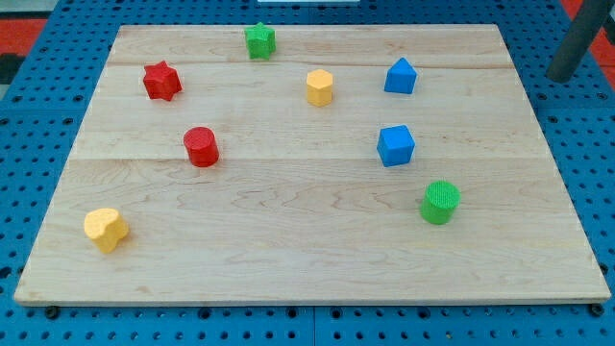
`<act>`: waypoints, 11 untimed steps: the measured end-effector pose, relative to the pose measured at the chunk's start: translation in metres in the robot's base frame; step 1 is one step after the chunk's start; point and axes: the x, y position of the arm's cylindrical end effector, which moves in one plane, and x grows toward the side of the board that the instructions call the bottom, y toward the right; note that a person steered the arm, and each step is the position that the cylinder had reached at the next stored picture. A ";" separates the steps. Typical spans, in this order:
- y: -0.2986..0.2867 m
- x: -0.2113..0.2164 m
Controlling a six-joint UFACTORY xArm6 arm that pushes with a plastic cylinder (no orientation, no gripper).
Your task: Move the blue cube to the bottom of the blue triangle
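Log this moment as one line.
tip: off board, view's top right | blue cube: already just below blue triangle, apart | contact: none

The wooden tabletop [288,259] carries eight blocks: a green star [259,40], red star [162,81], yellow hexagon [320,87], blue triangle [401,76], red cylinder [202,147], blue cube [395,146] just below the triangle, green cylinder [440,202] and yellow heart [105,229].

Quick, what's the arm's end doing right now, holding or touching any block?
My tip: a bare rod with no claw, holding nothing and touching no block. It sits off the wooden board at the view's top right, well clear of the blue triangle block and blue cube.
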 end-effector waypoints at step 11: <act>-0.261 0.133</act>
